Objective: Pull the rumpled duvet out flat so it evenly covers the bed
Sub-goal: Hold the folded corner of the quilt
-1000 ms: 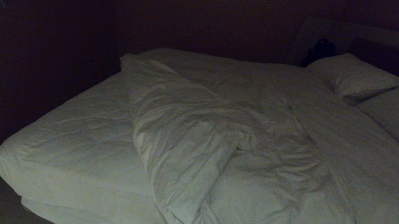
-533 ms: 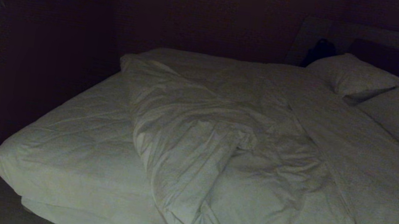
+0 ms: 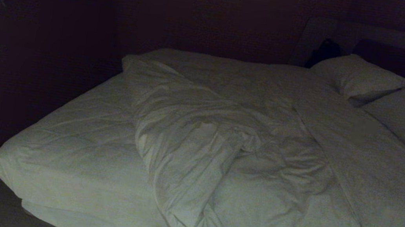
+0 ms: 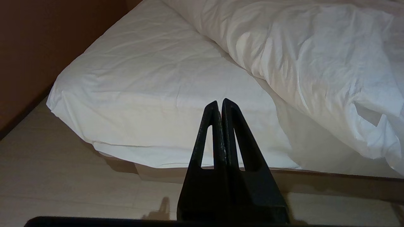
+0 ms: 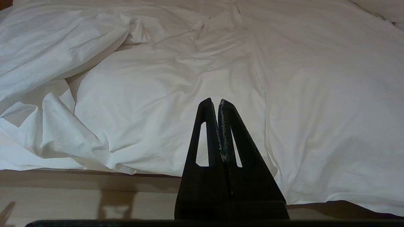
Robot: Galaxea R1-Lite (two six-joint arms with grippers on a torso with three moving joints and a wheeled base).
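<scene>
The room is lying in near darkness in the head view, so the wall and a dark object [image 3: 324, 51] by the headboard are hard to make out. One duvet [image 3: 261, 145] is lying bunched toward the right of the one bed [image 3: 74, 151], leaving its left part bare. Two pillows [image 3: 358, 78] are showing, the right one cut off. The left gripper [image 4: 220, 104] and right gripper [image 5: 214, 103] are hanging before the bed's near side edge, jaws pressed together, holding nothing.

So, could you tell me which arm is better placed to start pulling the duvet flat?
Probably left: the left gripper faces the bare bed corner and the duvet heaped beside it.
</scene>
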